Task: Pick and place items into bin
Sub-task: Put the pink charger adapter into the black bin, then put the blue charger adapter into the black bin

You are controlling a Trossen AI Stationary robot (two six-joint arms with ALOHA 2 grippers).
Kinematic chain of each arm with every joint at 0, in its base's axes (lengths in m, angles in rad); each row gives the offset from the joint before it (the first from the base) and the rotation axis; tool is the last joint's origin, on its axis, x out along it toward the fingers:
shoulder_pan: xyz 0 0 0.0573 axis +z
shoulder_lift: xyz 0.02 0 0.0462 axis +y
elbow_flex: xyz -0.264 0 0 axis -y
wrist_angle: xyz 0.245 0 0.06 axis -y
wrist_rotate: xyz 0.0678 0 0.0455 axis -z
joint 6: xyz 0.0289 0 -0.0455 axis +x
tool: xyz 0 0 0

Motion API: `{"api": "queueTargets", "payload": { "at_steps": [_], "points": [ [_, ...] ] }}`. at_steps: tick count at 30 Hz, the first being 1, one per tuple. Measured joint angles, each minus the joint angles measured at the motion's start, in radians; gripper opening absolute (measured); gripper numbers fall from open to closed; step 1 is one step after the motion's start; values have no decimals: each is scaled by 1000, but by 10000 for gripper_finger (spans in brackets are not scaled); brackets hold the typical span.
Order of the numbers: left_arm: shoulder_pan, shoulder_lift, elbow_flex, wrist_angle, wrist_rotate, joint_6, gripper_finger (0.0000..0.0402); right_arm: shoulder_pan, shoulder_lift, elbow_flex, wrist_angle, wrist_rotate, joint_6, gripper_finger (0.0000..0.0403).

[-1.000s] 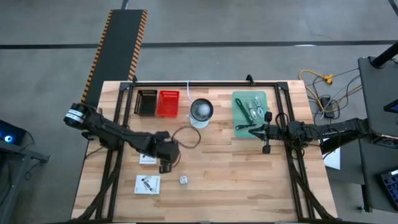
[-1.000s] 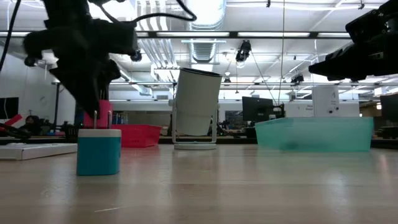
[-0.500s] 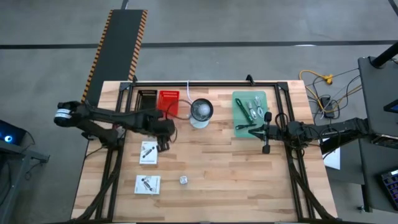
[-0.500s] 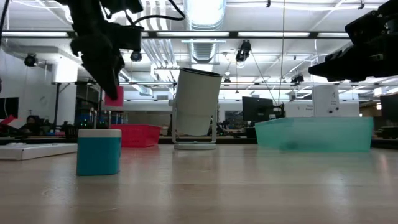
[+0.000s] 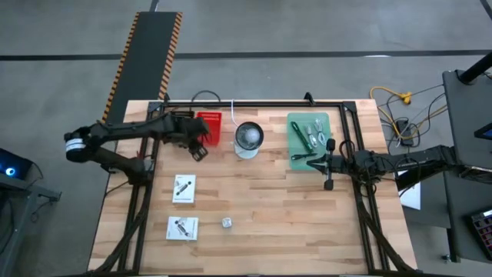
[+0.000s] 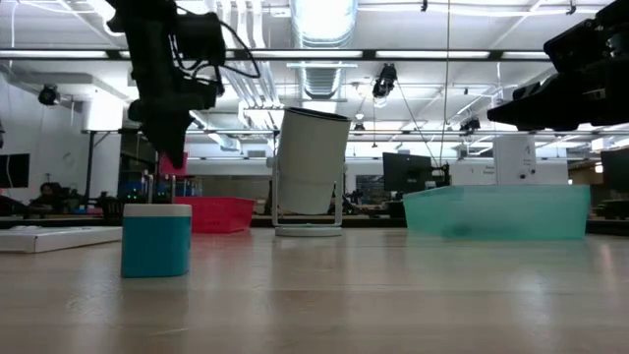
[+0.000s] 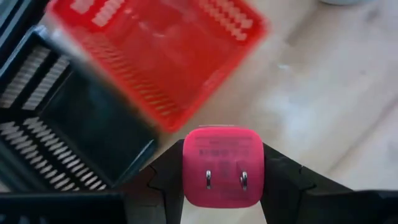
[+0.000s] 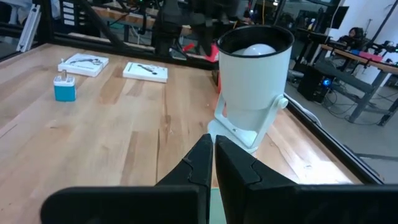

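Our left fingers (image 7: 283,180) pinch a small pink plug adapter (image 7: 222,166) from both sides, its two metal prongs facing the wrist camera, and we hold it in the air above the table's far left part. Seen from above, our left gripper (image 5: 198,144) sits just in front of the red bin (image 5: 207,127), at its near left corner, with the black bin (image 5: 181,125) touching that red one on its left. From table height the pink piece (image 6: 174,161) shows beneath our left gripper's dark fingers, clear of the wood and above the red bin (image 6: 218,212). Our right fingers (image 8: 199,163) are pressed together with nothing between them; our right gripper (image 5: 330,145) waits over the table's right side, just beside the green tray (image 5: 308,136), which holds silvery metal pieces (image 5: 309,135) and a green strip (image 5: 297,132). Between the red bin and the tray stands the white round lamp-like bowl (image 5: 248,138) on its stand. Nearer the front edge lie two white cards (image 5: 183,188) bearing dark parts, one behind the other, and a little to their right a small cube (image 5: 227,222), which from the low and right wrist views reads as a blue-bodied plug (image 6: 156,239) with a white top.
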Motion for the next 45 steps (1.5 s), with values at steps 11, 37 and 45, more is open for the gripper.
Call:
{"api": "queueTargets", "payload": {
  "at_steps": [11, 37, 45],
  "points": [
    [249, -2, -6, -48, -54, -157, 137, 0, 5, 0, -1, 0, -4, 8],
    [590, 199, -37, 184, -71, -61, 158, 0, 11, 0, 0, 0, -38, 8],
    [595, 240, -33, 201, -70, 29, 170, 0, 12, 0, 0, 0, -38, 8]
  ]
}}
